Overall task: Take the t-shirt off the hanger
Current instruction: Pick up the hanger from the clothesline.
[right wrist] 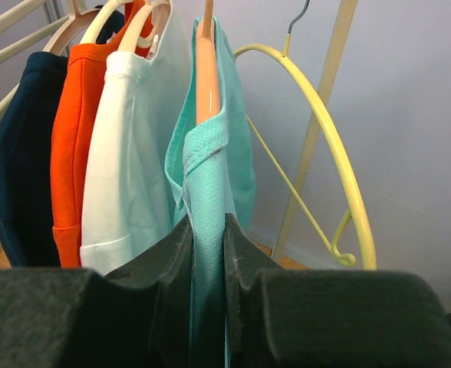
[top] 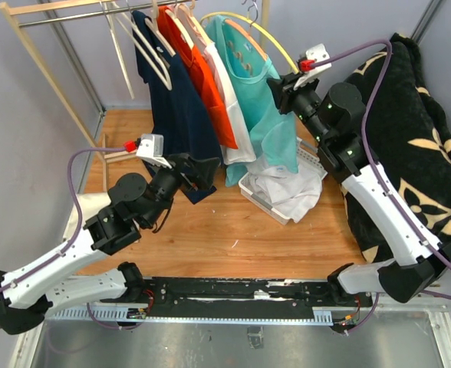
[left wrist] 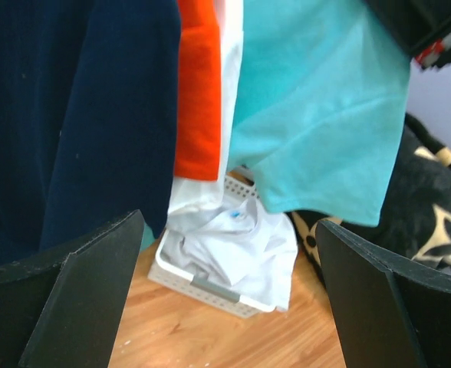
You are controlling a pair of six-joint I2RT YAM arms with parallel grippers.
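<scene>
Four shirts hung on the rack: navy, orange, white and teal. Going by the grip, the teal one at the right end was the one to come off.

Little of the job looked done. The teal shirt sat fully on its peach hanger, collar over the hanger's neck and both shoulders draped, and the hanger hung on the rail. The right gripper was pinching a fold of the shirt's near shoulder, its fingers pressed close with only the mesh cloth between them. The left gripper stood spread wide and empty, low down by the navy hem, touching nothing that I could see. What was left, I judged, was nearly all of it: draw the shoulder off the hanger's arm, free the other side, then lift the shirt clear.

The teal shirt was thin and mesh-like, with a stitched collar band, and it hung limp with its hem loose above the basket, where white cloth lay crumpled. An empty yellow hanger hung just beside it.
</scene>
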